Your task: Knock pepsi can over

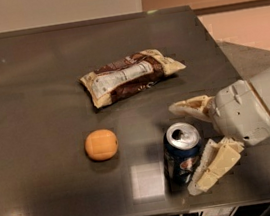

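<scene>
Standing upright near the front edge of the desk [30,85], the pepsi can [179,160] sat to the right of an orange fruit [101,144] and in front of a brown-and-cream snack bag [130,75]. The pincer [189,148] reached in from the right, spread wide but starting to close. One finger hung behind and above the can's silver top, and the other lay along the can's right side, touching it or just short of touching; which of the two could not be told.

The step in hand looked to be closing the pincer on the can, and its height mattered most. Pressure low on the body would likely have slid the can across the glossy desk, whereas contact near the rim would have turned it about its base and tipped it. A sideways sweep to the left seemed the soundest line, since bare desk lay there and the fruit was apart from the can.

A shove towards the front edge looked risky, because a toppled can rolls and that edge was near. Clenching had already begun; the fingers were not being held open as a paddle. A short, firm stroke, stopped once the can went over, would probably have kept it from rolling into the fruit.
</scene>
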